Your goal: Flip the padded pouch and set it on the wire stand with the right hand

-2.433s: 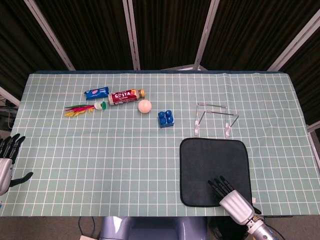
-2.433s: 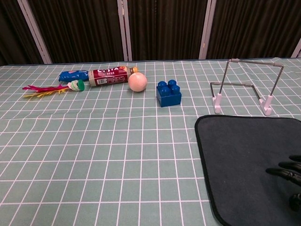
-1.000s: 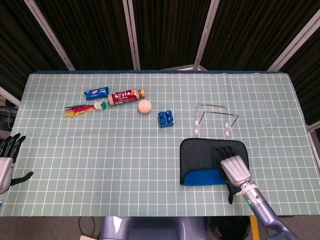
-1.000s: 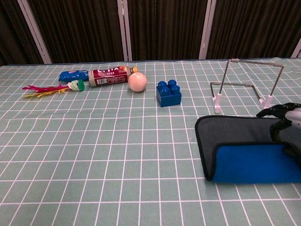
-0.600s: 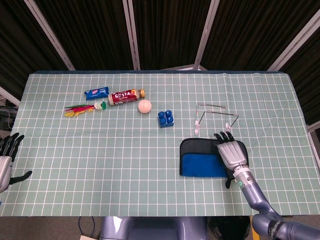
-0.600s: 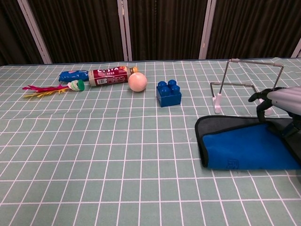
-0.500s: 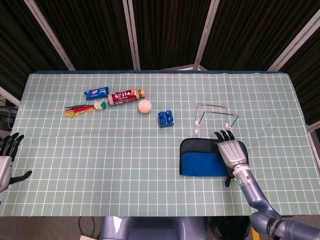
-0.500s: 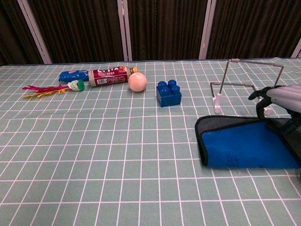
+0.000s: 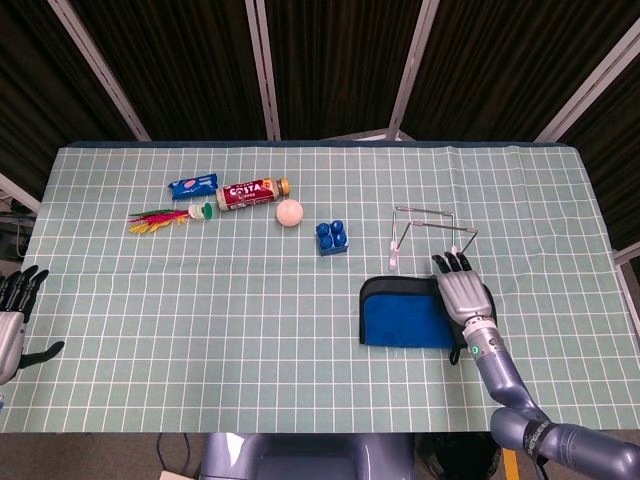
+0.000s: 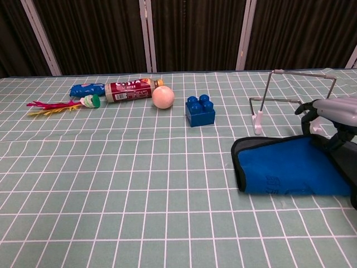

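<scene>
Your right hand (image 9: 463, 296) grips one padded pouch (image 9: 403, 319), folded blue side up right of the surface's middle beside one wire stand (image 9: 430, 238), hiding its right end, while your left hand (image 9: 14, 318), fingers spread and holding nothing, is cut off at the left edge.

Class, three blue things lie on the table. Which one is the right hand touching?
The padded pouch, folded with its blue face up, under the right hand; the blue brick and blue snack packet lie untouched.

Robot test lab: a table (image 9: 300, 360) under a green grid cloth, enclosed by black curtains (image 9: 330, 60) on a metal frame (image 9: 262, 65), with assorted sample objects.
</scene>
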Controlling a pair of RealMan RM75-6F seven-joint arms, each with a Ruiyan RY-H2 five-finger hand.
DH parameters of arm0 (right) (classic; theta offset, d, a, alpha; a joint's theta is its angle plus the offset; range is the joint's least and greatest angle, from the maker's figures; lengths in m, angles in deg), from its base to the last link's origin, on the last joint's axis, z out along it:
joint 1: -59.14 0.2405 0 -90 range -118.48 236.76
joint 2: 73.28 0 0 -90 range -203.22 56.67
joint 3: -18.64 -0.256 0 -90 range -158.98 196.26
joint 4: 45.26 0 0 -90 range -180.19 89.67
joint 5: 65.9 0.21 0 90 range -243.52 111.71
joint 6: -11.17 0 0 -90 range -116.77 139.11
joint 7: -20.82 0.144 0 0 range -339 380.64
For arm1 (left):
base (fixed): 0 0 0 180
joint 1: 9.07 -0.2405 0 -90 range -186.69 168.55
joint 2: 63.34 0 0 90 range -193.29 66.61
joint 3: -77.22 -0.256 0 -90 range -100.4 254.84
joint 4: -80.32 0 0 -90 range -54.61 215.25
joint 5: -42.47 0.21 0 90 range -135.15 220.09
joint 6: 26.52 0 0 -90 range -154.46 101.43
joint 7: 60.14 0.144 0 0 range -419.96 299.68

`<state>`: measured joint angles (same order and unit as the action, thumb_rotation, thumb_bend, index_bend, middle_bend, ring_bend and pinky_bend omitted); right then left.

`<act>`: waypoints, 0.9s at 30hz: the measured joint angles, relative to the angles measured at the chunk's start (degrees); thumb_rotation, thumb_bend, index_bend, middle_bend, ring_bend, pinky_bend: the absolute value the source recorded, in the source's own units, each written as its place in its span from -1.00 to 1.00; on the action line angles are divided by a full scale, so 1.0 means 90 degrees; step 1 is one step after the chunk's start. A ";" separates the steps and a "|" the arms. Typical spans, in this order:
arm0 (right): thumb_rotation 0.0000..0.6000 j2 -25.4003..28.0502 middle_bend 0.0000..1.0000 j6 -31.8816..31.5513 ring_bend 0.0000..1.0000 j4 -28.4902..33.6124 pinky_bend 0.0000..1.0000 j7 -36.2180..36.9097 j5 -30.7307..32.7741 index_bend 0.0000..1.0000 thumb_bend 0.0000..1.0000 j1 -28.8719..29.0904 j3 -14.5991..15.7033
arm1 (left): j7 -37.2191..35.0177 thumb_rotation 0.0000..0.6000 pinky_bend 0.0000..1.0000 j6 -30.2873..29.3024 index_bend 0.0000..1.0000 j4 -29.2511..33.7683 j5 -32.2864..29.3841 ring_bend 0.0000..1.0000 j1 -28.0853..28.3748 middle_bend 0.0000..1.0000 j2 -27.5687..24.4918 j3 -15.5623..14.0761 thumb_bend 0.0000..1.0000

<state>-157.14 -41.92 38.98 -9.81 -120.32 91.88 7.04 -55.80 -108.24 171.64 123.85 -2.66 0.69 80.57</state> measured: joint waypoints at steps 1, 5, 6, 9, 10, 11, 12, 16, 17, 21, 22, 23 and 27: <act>1.00 -0.0014 -0.83 0.0002 -1.00 -0.0014 -1.00 0.0003 0.0041 0.25 -0.17 0.0031 -0.0006 | 0.0002 1.00 -1.00 0.0003 -1.00 -0.0004 -0.0004 -1.00 0.0002 -1.00 0.0003 0.0002 -1.00; 1.00 -0.0074 -0.82 -0.0012 -1.00 -0.0048 -1.00 0.0033 0.0142 0.25 -0.17 0.0137 -0.0034 | 0.0025 1.00 -1.00 0.0032 -1.00 -0.0018 -0.0036 -1.00 0.0015 -1.00 0.0020 0.0008 -1.00; 1.00 -0.0098 -0.82 -0.0020 -1.00 -0.0067 -1.00 0.0026 0.0183 0.25 -0.17 0.0168 -0.0042 | 0.0032 1.00 -1.00 0.0042 -1.00 -0.0023 -0.0044 -1.00 0.0020 -1.00 0.0025 0.0009 -1.00; 1.00 -0.0160 -0.82 -0.0042 -1.00 -0.0134 -1.00 -0.0034 0.0332 0.26 -0.17 0.0250 -0.0058 | 0.0040 1.00 -1.00 0.0055 -1.00 -0.0028 -0.0054 -1.00 0.0026 -1.00 0.0031 0.0009 -1.00; 1.00 -0.0179 -0.82 -0.0045 -1.00 -0.0155 -1.00 -0.0054 0.0388 0.26 -0.17 0.0274 -0.0063 | 0.0040 1.00 -1.00 0.0061 -1.00 -0.0029 -0.0058 -1.00 0.0029 -1.00 0.0032 0.0009 -1.00; 1.00 -0.0196 -0.82 -0.0048 -1.00 -0.0177 -1.00 -0.0076 0.0447 0.26 -0.17 0.0299 -0.0066 | 0.0041 1.00 -1.00 0.0063 -1.00 -0.0032 -0.0062 -1.00 0.0030 -1.00 0.0033 0.0010 -1.00; 1.00 -0.0219 -0.82 -0.0055 -1.00 -0.0210 -1.00 -0.0108 0.0524 0.26 -0.17 0.0334 -0.0069 | 0.0041 1.00 -1.00 0.0068 -1.00 -0.0037 -0.0071 -1.00 0.0031 -1.00 0.0034 0.0012 -1.00; 1.00 -0.0281 -0.81 -0.0134 -1.00 -0.0309 -1.00 -0.0167 0.0715 0.26 -0.17 0.0416 -0.0089 | 0.0021 1.00 -1.00 0.0095 -1.00 -0.0059 -0.0106 -1.00 0.0039 -1.00 0.0037 0.0021 -1.00; 1.00 -0.0288 -0.80 -0.0156 -1.00 -0.0319 -1.00 -0.0176 0.0753 0.26 -0.17 0.0428 -0.0094 | 0.0015 1.00 -1.00 0.0097 -1.00 -0.0062 -0.0110 -1.00 0.0040 -1.00 0.0036 0.0022 -1.00; 1.00 -0.0299 -0.80 -0.0264 -1.00 -0.0348 -1.00 -0.0215 0.0892 0.27 -0.17 0.0472 -0.0099 | -0.0001 1.00 -1.00 0.0103 -1.00 -0.0071 -0.0108 -1.00 0.0044 -1.00 0.0033 0.0021 -1.00; 1.00 -0.0297 -0.80 -0.0264 -1.00 -0.0349 -1.00 -0.0225 0.0919 0.27 -0.17 0.0480 -0.0092 | 0.0001 1.00 -1.00 0.0103 -1.00 -0.0069 -0.0105 -1.00 0.0046 -1.00 0.0032 0.0020 -1.00; 1.00 -0.0292 -0.80 -0.0262 -1.00 -0.0347 -1.00 -0.0235 0.0945 0.27 -0.17 0.0489 -0.0081 | 0.0002 1.00 -1.00 0.0102 -1.00 -0.0068 -0.0104 -1.00 0.0046 -1.00 0.0031 0.0019 -1.00; 1.00 -0.0292 -0.80 -0.0259 -1.00 -0.0338 -1.00 -0.0259 0.0982 0.27 -0.17 0.0530 -0.0007 | -0.0001 1.00 -1.00 0.0092 -1.00 -0.0056 -0.0097 -1.00 0.0044 -1.00 0.0028 0.0018 -1.00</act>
<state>-159.77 -44.25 35.94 -12.14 -111.49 96.65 6.98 -55.80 -107.42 171.13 122.98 -2.27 0.94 80.73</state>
